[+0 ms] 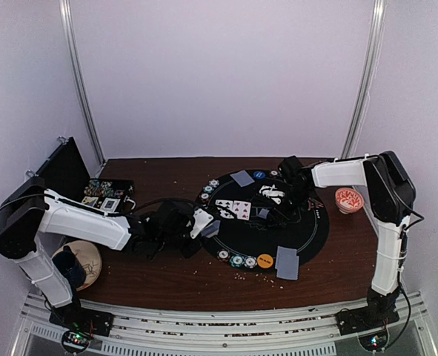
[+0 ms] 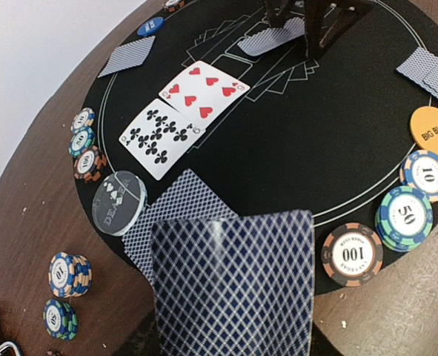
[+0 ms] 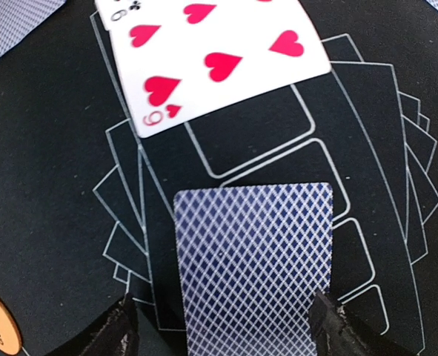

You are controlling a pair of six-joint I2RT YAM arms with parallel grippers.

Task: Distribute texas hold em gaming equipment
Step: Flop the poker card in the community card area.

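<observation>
**Dealing the board: a card at the mat's centre.** Right tool (image 3: 222, 330): fingers spread, one on either side of a face-down card (image 3: 254, 267) that lies flat near the centre of the black mat (image 1: 307, 233); the finger at 3 o'clock is at the card's edge and the one at 9 o'clock stands just apart, so nothing is pinched. In the wrist view the nine of hearts (image 3: 219, 59) lies face up at the card's 12 o'clock, with the nine of clubs (image 2: 159, 133) beside it.

Left tool (image 1: 196, 226): at the mat's 9 o'clock rim; its fingers are hidden under the held pack (image 2: 233, 289), a blue-backed card or thin stack (which, cannot be told) that appears pinched clear of the surface (image 1: 167, 274).

On the mat, the chip stacks (image 1: 237, 259) and the orange disc (image 1: 264, 260) sit near 6 o'clock; a dealt hand (image 1: 287, 262) lies at 5 o'clock.

Judged step: seating the third board card. To do it well:
- Keep the card's long edges parallel to the printed outlines.
- Let both fingers clear its edges evenly, then raise the tool straight up — any sideways drift would drag or tip the card.
- Hold the pack level and off the 9 o'clock chips.
</observation>
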